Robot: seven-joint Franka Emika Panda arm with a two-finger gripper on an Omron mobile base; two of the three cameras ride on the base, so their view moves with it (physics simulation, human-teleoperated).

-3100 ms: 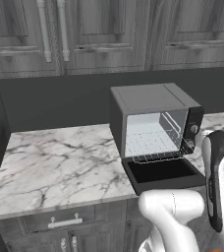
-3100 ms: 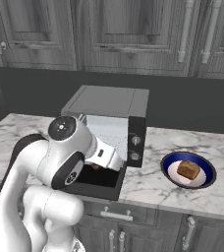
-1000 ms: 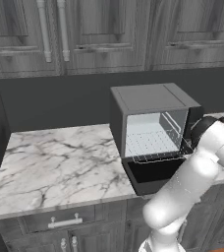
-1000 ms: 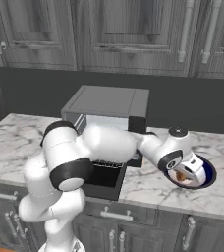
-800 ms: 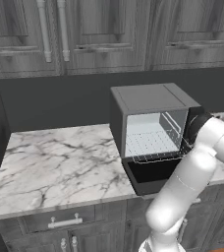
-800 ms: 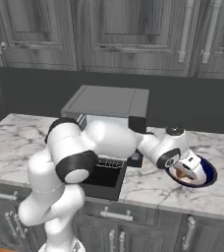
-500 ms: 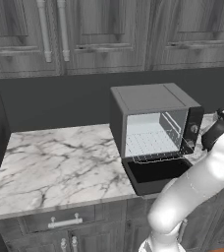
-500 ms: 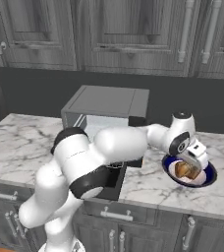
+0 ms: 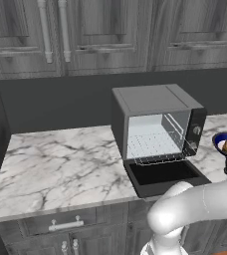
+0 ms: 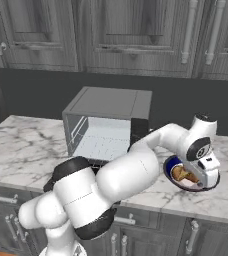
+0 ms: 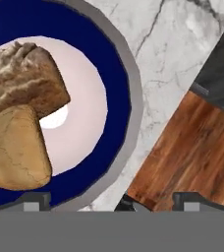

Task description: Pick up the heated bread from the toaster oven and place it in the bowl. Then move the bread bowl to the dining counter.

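The gripper (image 10: pixel 204 176) hangs over the bowl (image 10: pixel 170 165) at the right end of the counter (image 9: pixel 60 164), its hand pointed down; in the hand view two finger tips (image 11: pixel 35 201) stand wide apart at the bottom edge, one over the bowl's rim and one beyond it, so the jaws are open and hold nothing; the bowl (image 11: pixel 114 88), dark blue with a white inside, sits on the marble near the counter's edge, wood floor (image 11: pixel 182 152) showing past it; two pieces of bread lie inside it, touching; the bread (image 11: pixel 25 81) is the smoother golden piece, beside a darker, crusty one; to the bowl's left the toaster oven (image 9: pixel 155 122) stands with its door (image 9: pixel 163 177) dropped open and its wire rack (image 9: pixel 153 147) bare; grey cabinets (image 9: pixel 110 35) hang above.
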